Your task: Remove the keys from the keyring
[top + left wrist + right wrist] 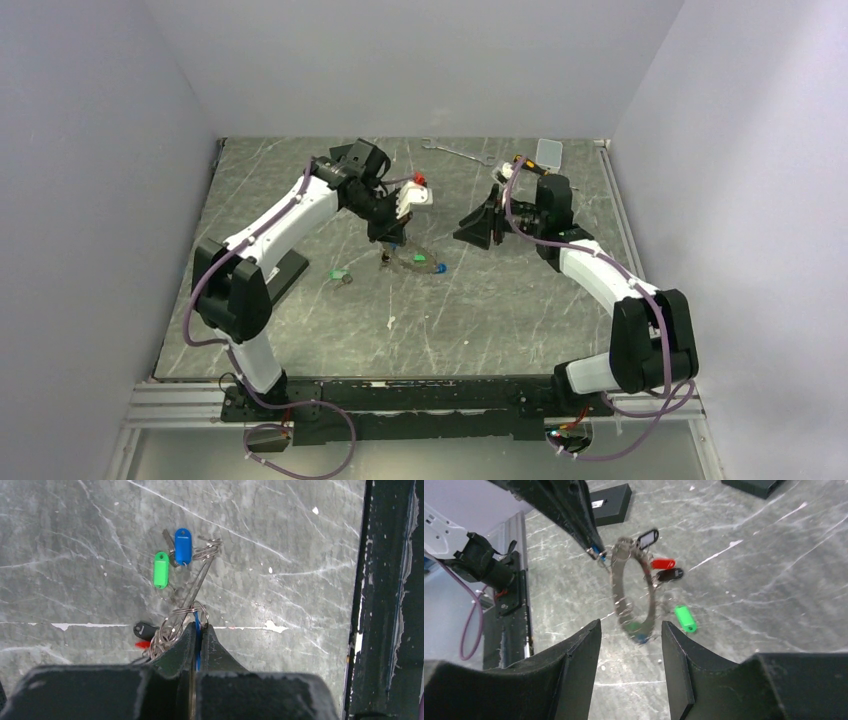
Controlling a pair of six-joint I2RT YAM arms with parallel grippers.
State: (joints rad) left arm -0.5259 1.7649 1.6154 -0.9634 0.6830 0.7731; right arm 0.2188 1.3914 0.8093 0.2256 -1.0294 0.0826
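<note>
- With left fingers (182,642) clamped on the keyring (620,595), holds it tilted over the worktop (500,300).
- Faces it with right fingers (574,660) parted, empty.
- Leaves several keys (684,617) threaded; counts apparently one loose key (342,276) freed nearby.

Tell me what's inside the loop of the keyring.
Through the hollow centre of the keyring grey table and a green tag show. The keys hang at its rim, with the red tag outside the loop. The left hand covers the rim where it pinches.

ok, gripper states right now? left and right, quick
left gripper: shut, pinching the keyring at its raised end.
right gripper: open, empty, short of the keyring.
</note>
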